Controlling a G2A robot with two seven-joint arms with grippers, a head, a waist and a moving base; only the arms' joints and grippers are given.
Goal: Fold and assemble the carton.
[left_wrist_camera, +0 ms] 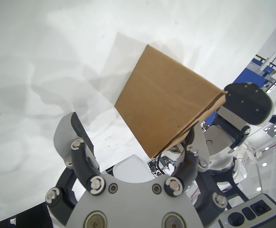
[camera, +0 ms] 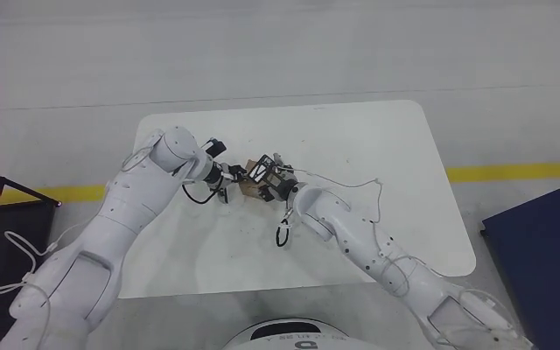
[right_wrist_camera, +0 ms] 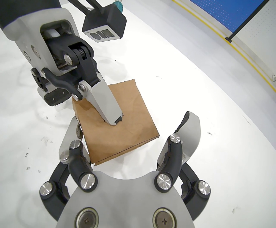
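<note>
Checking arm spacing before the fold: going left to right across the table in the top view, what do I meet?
First the left gripper, then the carton, then the right gripper.

Carton (right_wrist_camera: 133, 108) was plain kraft brown all over. Table (camera: 385, 175) was white, peppered with little dark scuff specks. Finger pads (left_wrist_camera: 83, 135) were black and ribbed, sitting on silver-grey metal. Floor (camera: 262, 52) was pale grey with a yellow stripe (camera: 503, 172), plus a blue panel (right_wrist_camera: 226, 13).
</note>
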